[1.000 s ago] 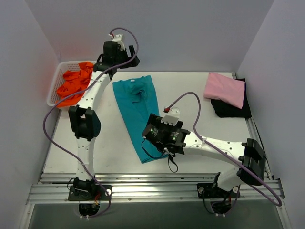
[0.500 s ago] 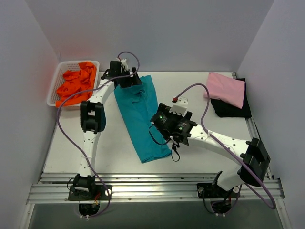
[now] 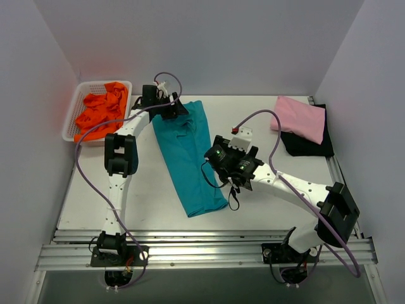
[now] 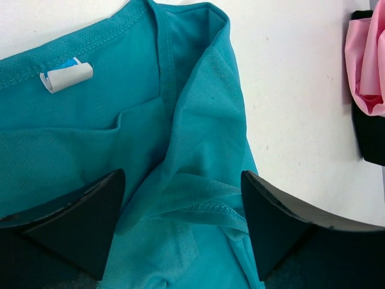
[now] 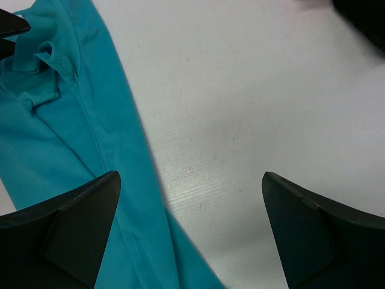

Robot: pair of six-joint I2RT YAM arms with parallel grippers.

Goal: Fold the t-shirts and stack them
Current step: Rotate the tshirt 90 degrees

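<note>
- looking down from the top view, the teal t-shirt (image 3: pixel 190 158) lies folded into a long narrow strip on the table (image 3: pixel 152 196), running from the far middle down toward the near edge.
- the left gripper (image 3: pixel 166 109) hangs over the strip's far, collar end; the right gripper (image 3: pixel 221 163) sits just beside the strip's right edge, about halfway along it.
- the orange t-shirts (image 3: pixel 101 111) are heaped in the white basket (image 3: pixel 71 120) at the far left corner.
- the pink t-shirt (image 3: pixel 297 119) lies folded on the black t-shirt (image 3: pixel 310 147) at the far right, well apart from the teal one.
- from the left wrist, both dark fingers (image 4: pixel 78 217) stand wide apart above the teal collar, with rumpled cloth and a hem seam showing between them and nothing pinched; a white label (image 4: pixel 66 77) sits inside the neckline, and the pink and black shirts show at the right edge.
- from the right wrist, the fingers (image 5: pixel 66 235) are spread wide and empty; bare table lies between them, and the teal strip's right edge runs past the left finger.
</note>
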